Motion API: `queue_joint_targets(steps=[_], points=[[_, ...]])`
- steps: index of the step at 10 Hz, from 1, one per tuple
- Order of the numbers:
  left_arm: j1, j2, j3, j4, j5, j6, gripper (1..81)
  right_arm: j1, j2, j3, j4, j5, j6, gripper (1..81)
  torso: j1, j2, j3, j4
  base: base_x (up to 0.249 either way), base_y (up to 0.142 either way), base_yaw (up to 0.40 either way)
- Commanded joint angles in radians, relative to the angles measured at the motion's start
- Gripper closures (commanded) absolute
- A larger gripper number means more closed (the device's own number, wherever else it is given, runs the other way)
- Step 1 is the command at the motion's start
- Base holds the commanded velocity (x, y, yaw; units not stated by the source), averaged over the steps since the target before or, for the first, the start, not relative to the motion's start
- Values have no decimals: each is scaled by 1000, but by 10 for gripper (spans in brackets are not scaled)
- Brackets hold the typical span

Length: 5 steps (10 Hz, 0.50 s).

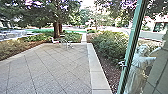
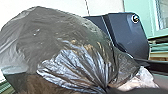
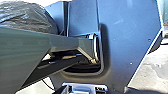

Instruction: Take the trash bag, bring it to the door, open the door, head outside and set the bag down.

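Trash bag [image 2: 62, 50] is bulging, dark and translucent, creasing toward its gathered neck. Green-framed door [image 1: 133, 42] is standing open, right side.

- Trash bag [image 2: 65, 47]: cut off by the left wrist view's edges; its contents are too blurred to tell.
- Statue [image 1: 138, 72]: lower end cut off, face blurred.
- Green post [image 1: 131, 47]: both ends cut off.
- Furniture [image 1: 65, 44] near the tree trunk [image 1: 57, 30]: too small to tell apart.
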Motion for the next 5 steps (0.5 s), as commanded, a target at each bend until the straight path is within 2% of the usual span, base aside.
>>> queue_joint_targets(steps=[1, 5], points=[[-58, 1, 3, 1, 61, 8, 811, 33, 27, 23, -14, -54, -10, 10, 0, 0, 0, 0, 116, 0, 0], [-58, 2, 3, -1, 61, 8, 811, 36, 27, 23, -14, -59, -10, 10, 0, 0, 0, 0, 119, 0, 0]])
